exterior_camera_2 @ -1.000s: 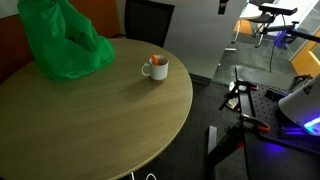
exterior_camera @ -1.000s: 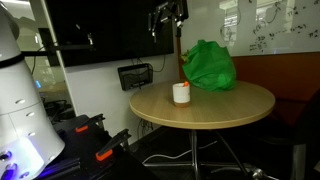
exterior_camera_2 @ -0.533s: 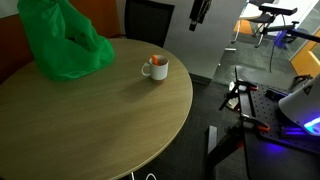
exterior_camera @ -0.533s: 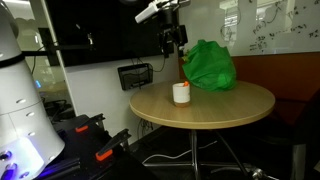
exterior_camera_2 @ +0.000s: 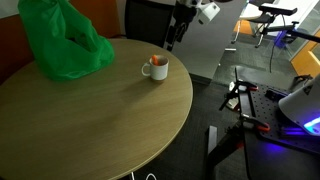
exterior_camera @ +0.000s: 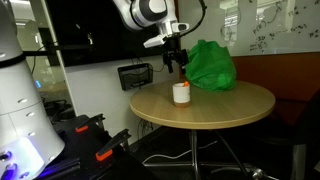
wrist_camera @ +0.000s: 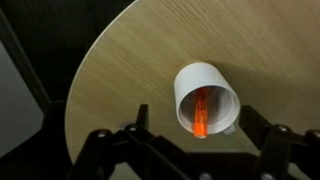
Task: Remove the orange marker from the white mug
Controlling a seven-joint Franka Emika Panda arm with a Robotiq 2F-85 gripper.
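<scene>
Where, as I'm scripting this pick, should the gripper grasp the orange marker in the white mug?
Take the orange marker by its top end, leaning at the white mug's rim, coming straight down from above: the upright mug's wall encloses the rest, so no side approach reaches it.

An office or research lab's meeting corner. A round wooden bench [exterior_camera: 215, 108] stands on a dark carpeted floor beside a brown upholstered wall seat [exterior_camera: 292, 82]. A large dark screen [exterior_camera: 95, 25] hangs on the wall, and a glass or white board covered in handwritten notes [exterior_camera: 270, 25] is next to it. A robot arm [exterior_camera: 150, 12] reaches over the bench. The arm's bulky white base, glowing blue [exterior_camera_2: 298, 108], is mounted on a black stand. A dark office chair [exterior_camera_2: 148, 20] sits behind the bench.
</scene>
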